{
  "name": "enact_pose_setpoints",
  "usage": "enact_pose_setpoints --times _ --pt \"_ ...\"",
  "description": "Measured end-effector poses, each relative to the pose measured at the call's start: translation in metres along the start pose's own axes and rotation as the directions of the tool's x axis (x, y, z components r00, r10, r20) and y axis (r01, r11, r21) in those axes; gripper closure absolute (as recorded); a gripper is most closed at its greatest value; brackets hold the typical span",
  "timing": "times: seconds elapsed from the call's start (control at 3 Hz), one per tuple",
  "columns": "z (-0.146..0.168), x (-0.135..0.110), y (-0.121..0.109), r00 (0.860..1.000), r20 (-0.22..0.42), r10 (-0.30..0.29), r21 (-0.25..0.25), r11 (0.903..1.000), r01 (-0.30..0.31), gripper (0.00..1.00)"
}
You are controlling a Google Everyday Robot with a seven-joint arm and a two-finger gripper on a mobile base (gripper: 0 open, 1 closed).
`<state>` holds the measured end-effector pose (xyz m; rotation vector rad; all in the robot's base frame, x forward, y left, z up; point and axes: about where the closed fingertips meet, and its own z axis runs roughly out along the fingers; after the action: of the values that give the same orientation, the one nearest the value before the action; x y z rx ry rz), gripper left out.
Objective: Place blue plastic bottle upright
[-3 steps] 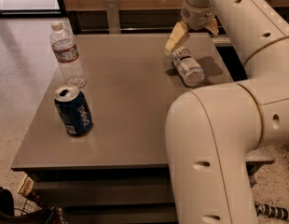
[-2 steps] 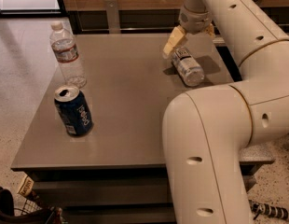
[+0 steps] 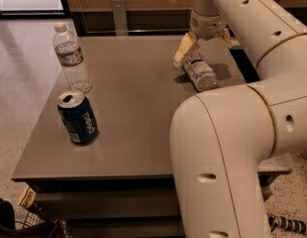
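Observation:
The blue plastic bottle, small and clear with a white label with dark print, lies on its side at the far right of the grey table. My gripper hangs just above the bottle's far end. Its fingers are spread open: the left fingertip is beside the bottle's far end, and the right one is behind the wrist near the table's right edge. The gripper holds nothing.
A clear bottle with a red-and-white label stands upright at the far left. A blue Pepsi can stands at the front left. My arm's large white link covers the front right of the table. A basket sits on the floor at lower left.
The gripper has come down a little and shifted slightly left, closer to the lying bottle. The bottle, the can and the other bottle have not moved.

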<state>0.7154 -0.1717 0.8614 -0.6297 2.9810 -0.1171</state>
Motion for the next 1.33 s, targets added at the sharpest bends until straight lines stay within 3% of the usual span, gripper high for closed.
enact_pose_setpoints --times 0.33,0.67,1.33 --pt "0.001 0.014 0.005 0.999 -0.032 0.015 -0.010 0.9998 -0.016 0.00" --pt "0.015 0.022 0.012 0.999 -0.039 0.029 -0.077 0.9966 -0.032 0.00" --pt "0.025 0.017 0.030 0.999 -0.023 0.033 -0.154 0.9875 -0.036 0.00"
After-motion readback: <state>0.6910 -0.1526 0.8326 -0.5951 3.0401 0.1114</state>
